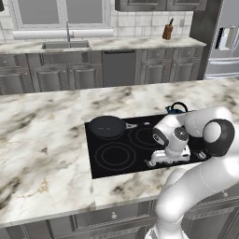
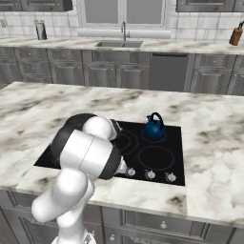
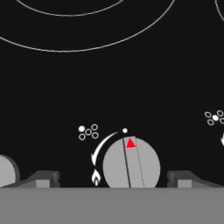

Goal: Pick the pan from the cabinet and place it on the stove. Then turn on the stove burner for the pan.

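Note:
The black pan (image 1: 107, 126) sits on the far-left burner of the black glass stove (image 1: 116, 170), its thin silver handle pointing right. My gripper (image 1: 151, 163) is low over the stove's front edge, at the row of silver knobs (image 2: 150, 175). In the hand view the gripper (image 3: 113, 179) is open, with one dark fingertip (image 3: 43, 178) on each side of a round grey knob (image 3: 131, 164) and a gap between each and the knob. The knob's red triangle points up at a small white dot. A burner ring (image 3: 83, 48) lies beyond the knob.
A small blue kettle (image 2: 155, 127) stands on the far-right burner. Marble island counter (image 1: 42, 140) surrounds the stove. Behind are a sink (image 1: 65, 45), a knife block (image 1: 167, 31), grey base cabinets and a fridge (image 1: 224, 42). My arm hides the cooktop's left part in the right base view.

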Controlling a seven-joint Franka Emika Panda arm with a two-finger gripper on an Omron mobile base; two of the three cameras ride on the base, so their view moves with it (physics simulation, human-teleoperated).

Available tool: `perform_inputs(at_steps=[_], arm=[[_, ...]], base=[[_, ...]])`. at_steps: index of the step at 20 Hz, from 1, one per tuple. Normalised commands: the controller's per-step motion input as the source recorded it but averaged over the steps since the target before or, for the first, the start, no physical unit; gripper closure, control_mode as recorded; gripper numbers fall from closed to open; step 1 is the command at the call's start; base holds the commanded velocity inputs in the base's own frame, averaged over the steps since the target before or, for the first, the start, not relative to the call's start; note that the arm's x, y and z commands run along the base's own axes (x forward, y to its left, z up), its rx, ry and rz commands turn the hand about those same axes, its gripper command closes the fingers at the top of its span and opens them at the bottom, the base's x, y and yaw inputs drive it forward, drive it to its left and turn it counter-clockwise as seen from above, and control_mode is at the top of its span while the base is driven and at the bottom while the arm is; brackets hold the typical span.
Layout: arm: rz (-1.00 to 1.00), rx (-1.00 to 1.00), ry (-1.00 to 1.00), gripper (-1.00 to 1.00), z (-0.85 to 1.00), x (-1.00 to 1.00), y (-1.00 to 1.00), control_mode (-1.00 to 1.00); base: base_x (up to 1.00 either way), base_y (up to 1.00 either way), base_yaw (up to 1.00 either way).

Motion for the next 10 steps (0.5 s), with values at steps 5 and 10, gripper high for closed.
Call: perform_inputs(at_steps=[5, 10], arm=[[-0.01, -0.05, 0.14, 1.00, -0.11, -0.13, 0.00, -1.00], [0.00, -0.01, 0.06, 1.00, -0.16, 0.00, 0.00, -1.00]], base=[[0.00, 0.00, 0.00], [0.00, 0.00, 0.00]])
